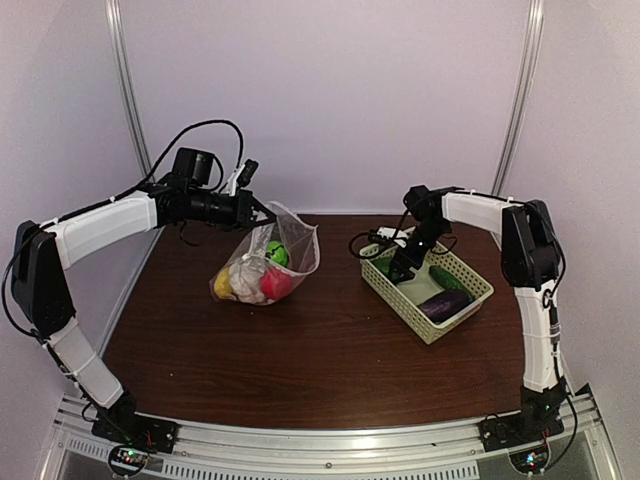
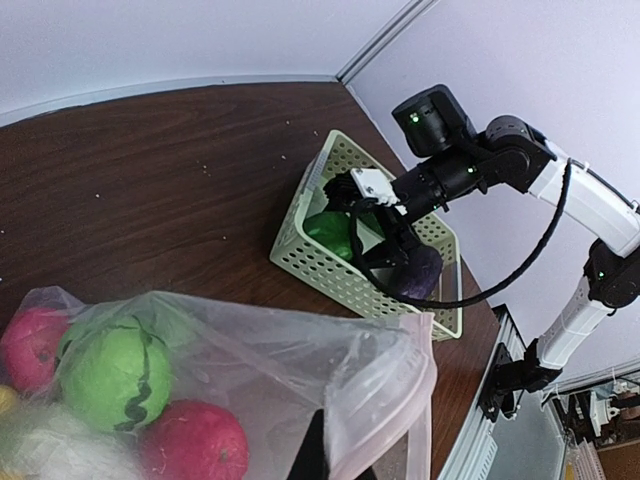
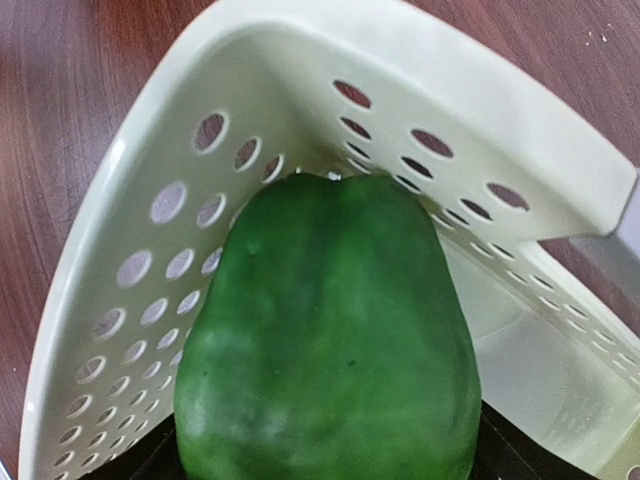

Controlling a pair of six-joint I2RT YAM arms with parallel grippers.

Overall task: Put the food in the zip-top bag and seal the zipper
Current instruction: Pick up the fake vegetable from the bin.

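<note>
The zip-top bag (image 1: 290, 240) stands left of centre on the worktop (image 1: 330, 370), nearer the far edge, with its mouth raised. The left gripper (image 1: 262, 214) is closed on the bag's upper rim and holds it up; a dark finger shows through the plastic in the left wrist view. Inside lie a striped green ball (image 2: 112, 372), a red-pink ball (image 2: 195, 440) and a white cauliflower (image 1: 245, 275).

The basket (image 1: 395, 302) sits towards the right edge, in the far half of the worktop. The right gripper (image 1: 403, 262) is down in its left corner at a large green piece (image 3: 330, 340), which lies against the perforated wall. That piece fills the right wrist view and only dark slivers show at the lower corners, but the jaws are still open and merely straddle it. A purple eggplant (image 1: 445, 303) lies at the other end of the basket, towards the near edge.

The green piece looks like a light toy with smooth, probably slippery skin. A hold across its broad middle should be surer than one at the tapering end. The bag is thin and limp, so the piece is best dropped through the held mouth, not pushed against the film.
</note>
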